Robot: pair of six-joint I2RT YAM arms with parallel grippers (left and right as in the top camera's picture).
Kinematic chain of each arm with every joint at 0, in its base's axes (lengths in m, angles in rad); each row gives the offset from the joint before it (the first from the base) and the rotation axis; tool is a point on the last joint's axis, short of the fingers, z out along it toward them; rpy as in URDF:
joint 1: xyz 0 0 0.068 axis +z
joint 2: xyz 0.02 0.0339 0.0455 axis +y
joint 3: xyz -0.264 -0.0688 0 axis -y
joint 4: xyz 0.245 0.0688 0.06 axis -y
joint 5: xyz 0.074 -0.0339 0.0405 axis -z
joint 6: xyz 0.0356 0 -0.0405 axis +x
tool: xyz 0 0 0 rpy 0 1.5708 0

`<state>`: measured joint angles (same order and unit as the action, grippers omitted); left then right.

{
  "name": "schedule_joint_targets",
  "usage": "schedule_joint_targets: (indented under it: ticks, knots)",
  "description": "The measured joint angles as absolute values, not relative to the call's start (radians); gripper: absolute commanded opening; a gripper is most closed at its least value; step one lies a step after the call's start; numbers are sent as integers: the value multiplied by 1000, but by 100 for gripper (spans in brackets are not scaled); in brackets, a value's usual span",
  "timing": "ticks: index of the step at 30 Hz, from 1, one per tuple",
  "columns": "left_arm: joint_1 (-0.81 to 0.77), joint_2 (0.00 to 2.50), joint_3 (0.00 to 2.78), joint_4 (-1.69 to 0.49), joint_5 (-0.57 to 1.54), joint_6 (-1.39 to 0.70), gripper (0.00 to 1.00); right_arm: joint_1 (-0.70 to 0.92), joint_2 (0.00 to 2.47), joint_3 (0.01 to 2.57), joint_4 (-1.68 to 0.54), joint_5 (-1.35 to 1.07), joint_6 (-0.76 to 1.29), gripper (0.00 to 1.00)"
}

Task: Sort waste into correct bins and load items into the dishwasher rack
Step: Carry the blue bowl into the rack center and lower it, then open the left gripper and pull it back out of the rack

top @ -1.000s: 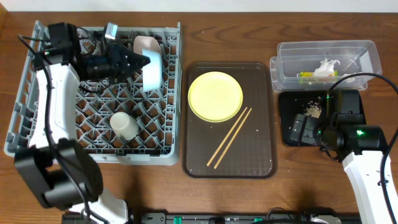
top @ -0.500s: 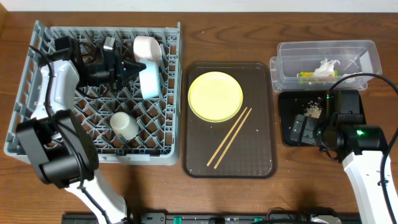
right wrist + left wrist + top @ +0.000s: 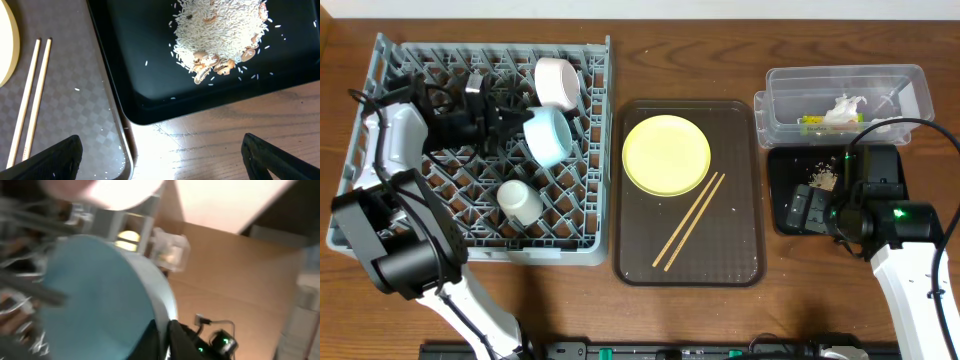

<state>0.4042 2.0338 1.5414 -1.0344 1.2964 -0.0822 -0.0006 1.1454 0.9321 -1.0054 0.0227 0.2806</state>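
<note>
One round light blue bowl [image 3: 548, 137] is gripped by its rim in the left end effector [image 3: 523, 125] and tilted on edge inside the grey pegged plastic dishwasher rack [image 3: 560, 257], presumably for seating between pegs; the right end effector [image 3: 160, 160] is spread open, well right of the rack.

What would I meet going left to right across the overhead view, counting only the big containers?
dishwasher rack → brown serving tray → black tray; the clear tub overlaps the black tray, so it is left out.
</note>
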Motion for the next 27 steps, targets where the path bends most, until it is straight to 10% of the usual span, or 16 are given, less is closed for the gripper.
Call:
schedule_joint_targets:
  ticks: [4, 27]
  knots:
    - [429, 2051, 1528, -1056, 1166, -85, 80, -1, 1145, 932, -1005, 23, 281, 99]
    - [427, 1786, 1529, -1017, 855, -93, 86, -1, 1145, 932, -1005, 23, 281, 99]
